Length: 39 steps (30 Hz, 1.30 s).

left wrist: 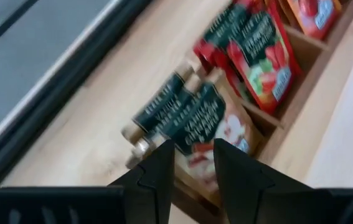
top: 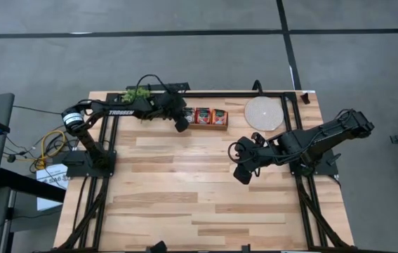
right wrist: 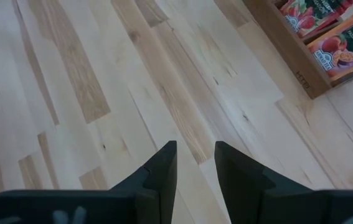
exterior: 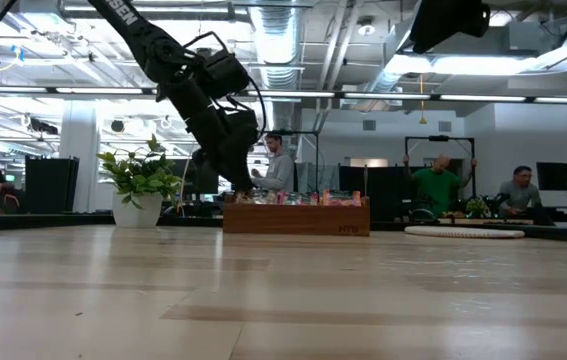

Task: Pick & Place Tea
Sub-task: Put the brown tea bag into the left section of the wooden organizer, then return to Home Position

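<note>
Left gripper (left wrist: 190, 163), fingers narrowly apart, hovers over the wooden tray's (top: 208, 126) end compartment, empty just above the pale tea sachets (left wrist: 210, 127); right gripper (right wrist: 195, 163), slightly parted and empty, waits well clear of the tray.

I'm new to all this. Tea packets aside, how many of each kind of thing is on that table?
Robot arms: 2, with the left gripper over the tea sachets and the right gripper away from them
Wooden tray: 1
Round pale disc: 1
Potted plant: 1
Total: 5
</note>
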Available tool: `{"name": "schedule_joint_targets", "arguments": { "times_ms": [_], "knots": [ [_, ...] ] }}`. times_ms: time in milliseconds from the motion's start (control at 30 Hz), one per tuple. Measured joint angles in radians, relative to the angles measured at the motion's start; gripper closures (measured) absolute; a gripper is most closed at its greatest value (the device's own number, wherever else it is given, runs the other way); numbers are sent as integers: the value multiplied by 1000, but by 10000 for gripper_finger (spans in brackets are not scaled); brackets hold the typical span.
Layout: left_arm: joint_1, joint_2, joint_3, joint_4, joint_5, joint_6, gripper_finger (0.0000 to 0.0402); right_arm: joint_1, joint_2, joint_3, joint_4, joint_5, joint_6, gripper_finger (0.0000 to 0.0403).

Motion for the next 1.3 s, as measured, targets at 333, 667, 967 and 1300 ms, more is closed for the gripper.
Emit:
{"name": "schedule_joint_targets", "arguments": {
  "times_ms": [333, 667, 967, 1300],
  "knots": [
    [-34, -6, 52, -80, -87, 1, 296, 0, 0, 0, 8, 0, 0, 301],
    [-33, -7, 394, -529, -89, -9, 296, -7, 0, 0, -55, -6, -21, 301],
    [-33, -136, 399, -690, -11, -15, 296, -75, -13, 0, -278, -10, -27, 301],
    [-33, -468, 88, -585, 34, -132, 296, -245, -116, 1, -195, -123, -460, 301]
  ]
}}
